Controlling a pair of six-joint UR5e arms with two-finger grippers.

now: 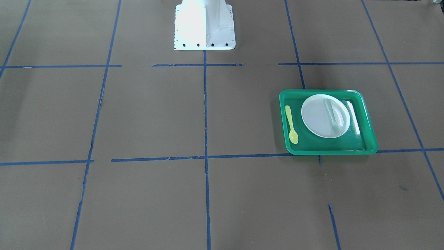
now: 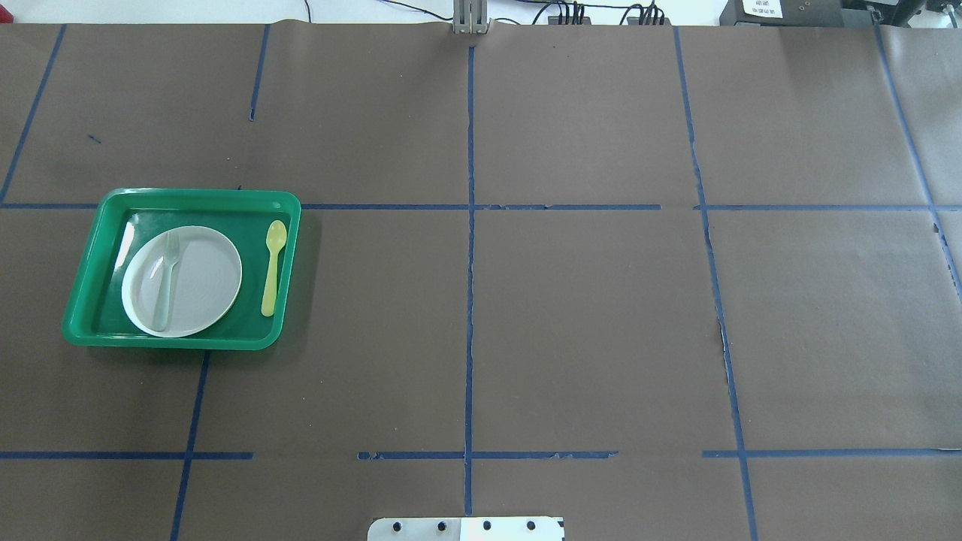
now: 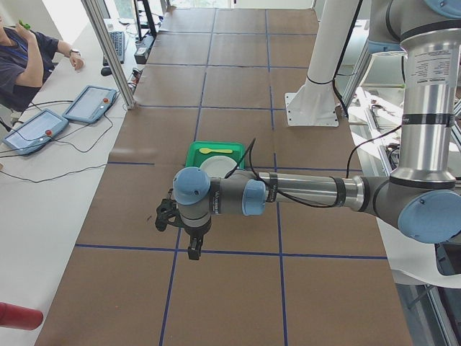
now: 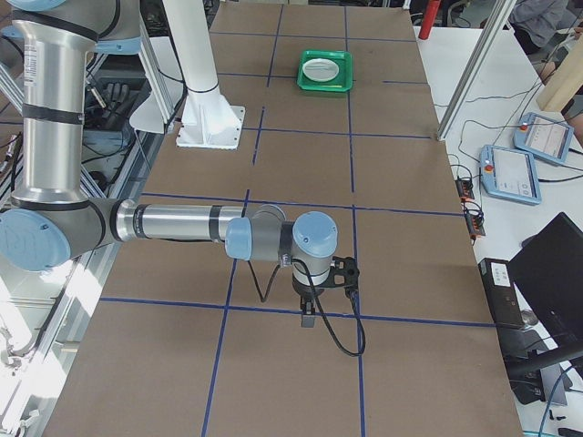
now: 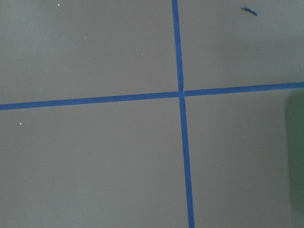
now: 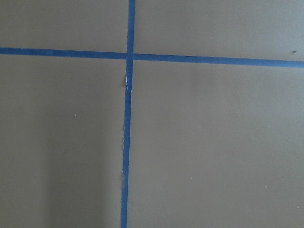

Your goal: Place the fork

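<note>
To my left a green tray (image 2: 180, 194) sits on the brown, blue-taped surface (image 2: 586, 323). Inside it lies a white plate (image 2: 207, 278), the fork (image 2: 166, 282) resting on its left part. A yellow spoon (image 2: 271, 267) lies just beside the plate's right.

Green tray (image 2: 199, 197) on brown table (image 2: 586, 323), white plate (image 2: 207, 278) inside, yellow spoon (image 2: 272, 264) beside plate, blue tape grid (image 2: 470, 300)

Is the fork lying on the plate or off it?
On it: the fork lies flat across the white plate, inside the green tray; the yellow spoon sits beside the plate.
</note>
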